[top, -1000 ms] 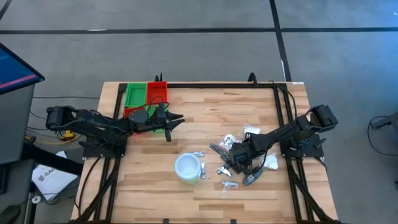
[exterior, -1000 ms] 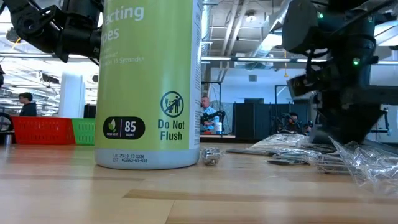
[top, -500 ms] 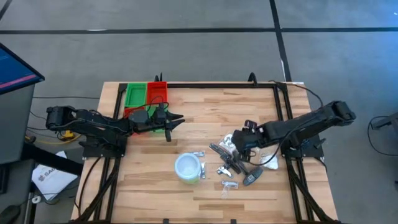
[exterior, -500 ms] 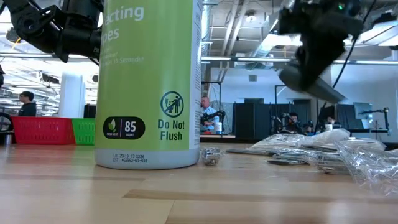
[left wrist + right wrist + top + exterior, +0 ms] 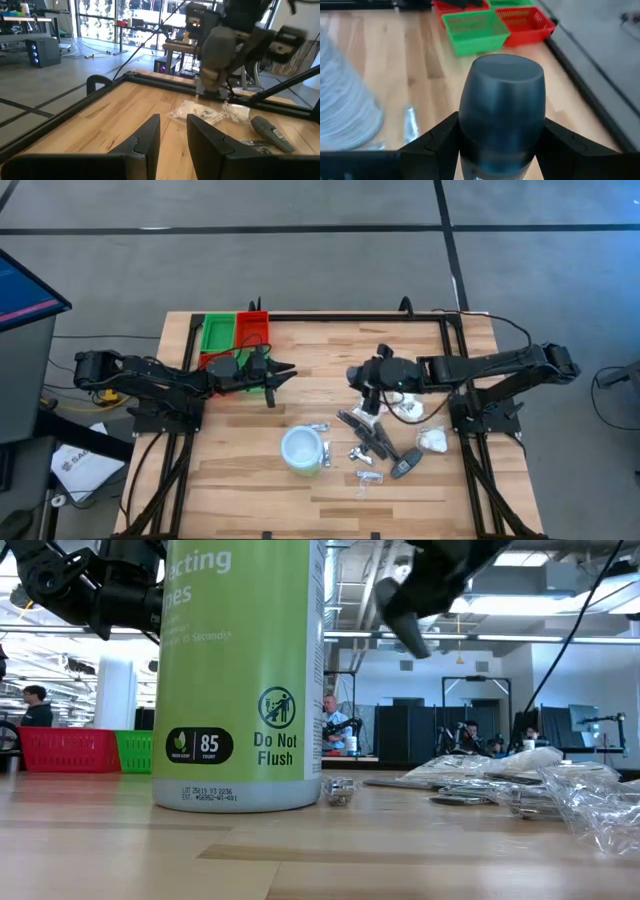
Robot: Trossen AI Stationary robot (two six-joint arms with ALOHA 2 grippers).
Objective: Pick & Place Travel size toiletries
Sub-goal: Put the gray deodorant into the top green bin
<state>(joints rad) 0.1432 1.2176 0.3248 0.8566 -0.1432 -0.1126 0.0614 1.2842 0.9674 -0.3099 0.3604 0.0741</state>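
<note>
Dark grey and rounded, an oval toiletry (image 5: 501,112) is clamped in the right gripper (image 5: 362,376) above mid-table; remaining toiletries (image 5: 375,442) lie scattered below. Narrowly parted, the left gripper (image 5: 283,370) is held beside the tray (image 5: 222,332).

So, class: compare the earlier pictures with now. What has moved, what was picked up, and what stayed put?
The right gripper lifted off the toiletry pile and swung toward the table's middle, carrying a dark grey oval it picked up. The left gripper stayed by the tray, empty. The tub did not move.
</note>
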